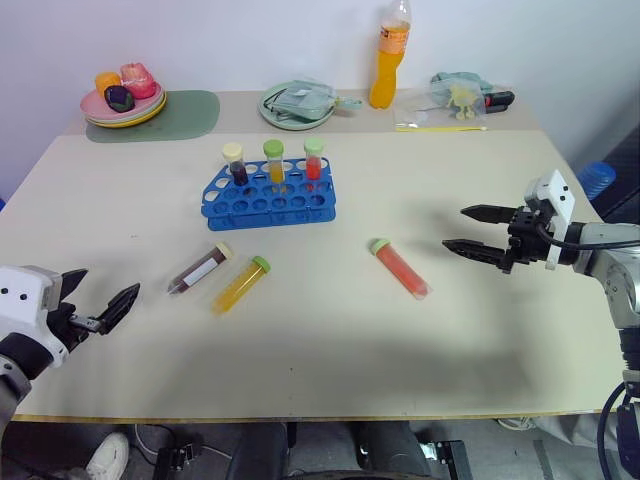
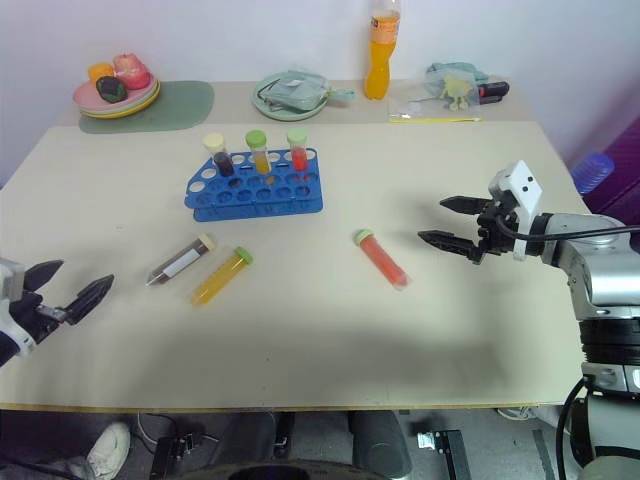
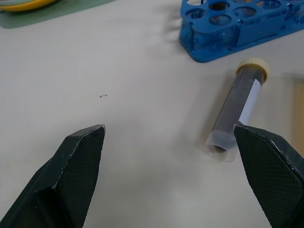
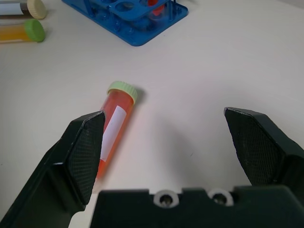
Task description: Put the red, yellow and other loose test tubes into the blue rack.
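Observation:
Three loose test tubes lie on the table: a dark brown one with a cream cap, a yellow one with a green cap beside it, and a red-orange one with a green cap further right. Behind them the blue rack holds three upright tubes in its back row. My left gripper hovers open near the front left, short of the brown tube. My right gripper is open just right of the red tube, with nothing between its fingers.
Along the back edge stand a tall orange drink bottle, a green plate with a cloth on it, stacked plates with toy food on a green mat, and a clear bag with small items.

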Robot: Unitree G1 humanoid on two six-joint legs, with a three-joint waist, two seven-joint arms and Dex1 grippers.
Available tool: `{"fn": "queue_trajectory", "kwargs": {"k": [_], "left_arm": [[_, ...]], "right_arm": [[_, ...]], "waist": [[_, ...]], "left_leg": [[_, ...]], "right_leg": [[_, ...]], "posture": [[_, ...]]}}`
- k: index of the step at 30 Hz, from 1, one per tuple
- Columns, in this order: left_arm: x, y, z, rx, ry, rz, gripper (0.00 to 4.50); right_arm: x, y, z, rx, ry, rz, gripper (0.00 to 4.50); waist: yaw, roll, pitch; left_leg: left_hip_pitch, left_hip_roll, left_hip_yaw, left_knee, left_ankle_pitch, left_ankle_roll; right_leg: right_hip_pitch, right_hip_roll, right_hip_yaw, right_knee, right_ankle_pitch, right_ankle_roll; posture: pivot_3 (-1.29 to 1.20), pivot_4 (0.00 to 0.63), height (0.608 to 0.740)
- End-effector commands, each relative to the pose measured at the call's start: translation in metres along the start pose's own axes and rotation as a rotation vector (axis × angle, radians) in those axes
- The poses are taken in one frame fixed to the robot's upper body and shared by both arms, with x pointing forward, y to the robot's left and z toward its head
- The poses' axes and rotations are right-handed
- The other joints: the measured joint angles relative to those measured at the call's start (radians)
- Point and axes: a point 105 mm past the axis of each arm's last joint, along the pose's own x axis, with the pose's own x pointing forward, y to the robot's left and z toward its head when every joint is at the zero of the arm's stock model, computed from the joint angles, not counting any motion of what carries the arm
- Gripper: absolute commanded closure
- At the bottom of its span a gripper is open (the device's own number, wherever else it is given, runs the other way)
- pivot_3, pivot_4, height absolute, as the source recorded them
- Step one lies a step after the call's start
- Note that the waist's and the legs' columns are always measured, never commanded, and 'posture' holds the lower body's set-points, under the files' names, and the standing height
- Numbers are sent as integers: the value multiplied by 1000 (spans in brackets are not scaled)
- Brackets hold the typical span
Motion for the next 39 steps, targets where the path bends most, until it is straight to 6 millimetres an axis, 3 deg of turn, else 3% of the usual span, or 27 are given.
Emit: {"fn": "queue_trajectory", "kwargs": {"k": [1, 7, 11, 14, 18, 24, 27, 30, 39], "left_arm": [[-1, -2, 7, 36, -27, 16, 21], [0, -7, 11, 31, -51, 6, 21], [4, -27, 16, 82, -60, -82, 21], [9, -59, 23, 108, -76, -235, 21], [19, -108, 31, 133, -110, -455, 21], [27, -170, 40, 152, -163, -741, 21], [36, -180, 44, 140, -196, -775, 21], [40, -187, 49, 115, -220, -797, 21], [23, -191, 36, 155, -165, -845, 21]], "right_arm": [[-3, -3, 15, -48, -26, -3, 59], [3, -5, 24, -57, -55, -27, 59], [9, -2, 34, -56, -65, -56, 59], [16, 9, 38, -91, -1, -83, 59], [25, 41, 43, -136, 128, -66, 59], [36, 50, 43, 38, 390, -235, 59], [47, 58, 41, 30, 463, -243, 59], [54, 53, 32, 58, 518, -260, 59], [67, 67, 10, 115, 617, -185, 59]], "waist": [[0, 0, 0], [0, 0, 0], [0, 0, 0], [1, 0, 0], [3, 1, 0], [-1, 2, 0], [0, 2, 0], [0, 1, 0], [-3, 1, 0]], "left_leg": [[0, 0, 0, 0, 0, 0], [0, 0, 0, 0, 0, 0], [0, 0, 0, 0, 0, 0], [0, 0, 0, 0, 0, 0], [-1, 0, 0, 0, 0, 0], [-3, 0, 0, 2, 0, 0], [-5, 0, -1, 1, 0, 0], [-13, -1, -1, 3, 0, 0], [-15, -1, 0, 4, 1, 0]], "right_leg": [[0, 0, 0, 0, 0, 0], [0, 0, 0, 0, 0, 0], [0, 0, 0, 0, 0, 0], [0, 0, 0, 0, 0, 0], [-1, 0, 0, 0, 0, 0], [-2, 0, 0, 1, 1, -1], [-4, 1, 0, 1, 1, -1], [-13, 1, -1, 3, 3, 3], [-16, 2, -1, 5, 3, 3]], "posture": [[0, 150, 729], [0, 150, 729], [0, 150, 729], [0, 150, 729], [0, 150, 729], [0, 150, 729], [0, 150, 729], [0, 150, 729], [0, 150, 729]]}}
